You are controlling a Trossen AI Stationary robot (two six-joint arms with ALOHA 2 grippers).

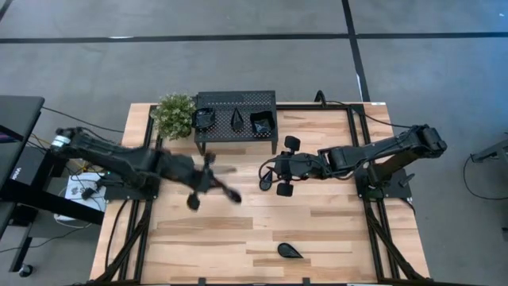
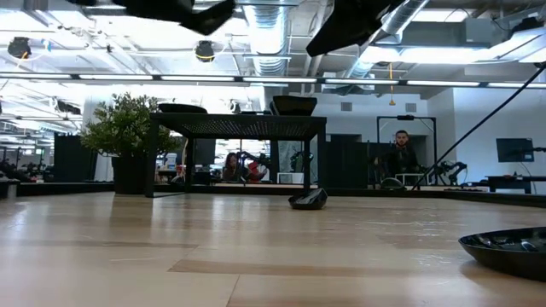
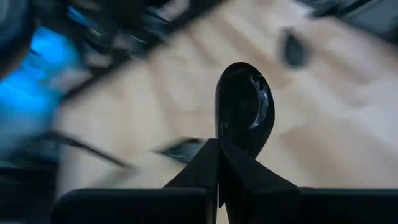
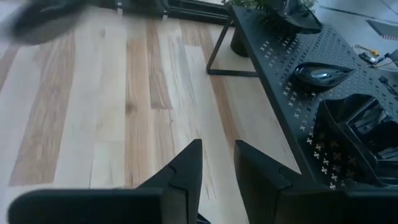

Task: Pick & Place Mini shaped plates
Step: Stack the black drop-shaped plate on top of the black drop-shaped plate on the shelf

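Observation:
My left gripper [image 3: 219, 146] hangs blurred above the table's middle [image 1: 225, 189], shut on a glossy black teardrop mini plate [image 3: 244, 107]. My right gripper [image 4: 217, 167] waits open in front of the black perforated rack [image 1: 236, 102], nothing between its fingers [image 1: 266, 173]. On the rack's top rest three mini plates: one at the left [image 1: 205, 119], a teardrop one in the middle [image 4: 323, 73], a squarish one at the right [image 4: 356, 119]. Another teardrop plate [image 1: 290, 251] lies on the table near the front edge. The low view shows one more [image 2: 309, 199] on the table before the rack. My left gripper pinches the teardrop plate's narrow end [image 3: 225, 138] between its two fingers. The rest of the plate sticks out beyond the fingertips with its hollow face showing. It is lifted clear of the table.
A green potted plant [image 1: 175, 115] stands at the rack's left end. Black frame rails [image 1: 355, 151] run along the table's sides. Bare wood [image 1: 206, 234] lies between the arms and the near edge. A person [image 2: 401, 153] shows in the room behind the table.

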